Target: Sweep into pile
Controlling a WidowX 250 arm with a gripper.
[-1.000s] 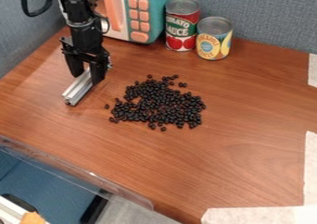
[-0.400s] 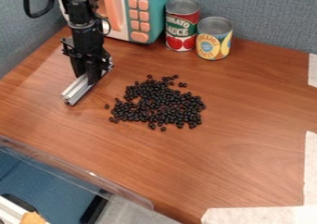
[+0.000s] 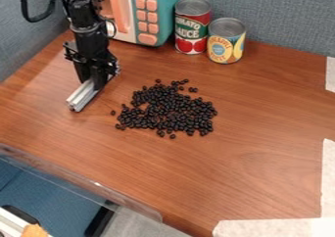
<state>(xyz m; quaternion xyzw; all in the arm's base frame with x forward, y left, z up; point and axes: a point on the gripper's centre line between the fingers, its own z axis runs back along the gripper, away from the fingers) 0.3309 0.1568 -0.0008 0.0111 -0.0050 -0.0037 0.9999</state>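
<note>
The claw (image 3: 91, 82) is clamping on the metal bar (image 3: 80, 97), left of the dark bean pile (image 3: 167, 108). The bar's long axis is slanting, its free end pointing down-left, away from the pile; the claw is concealing its upper end.

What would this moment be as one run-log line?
black two-finger gripper: closed on silver metal bar | small black beans: loose patch, stragglers at edges

Gripper (image 3: 95, 82) clamping metal bar (image 3: 80, 97) nr blk beans (image 3: 171, 108); 2 cans (image 3: 192, 29) by toy microwave (image 3: 166, 15).
</note>
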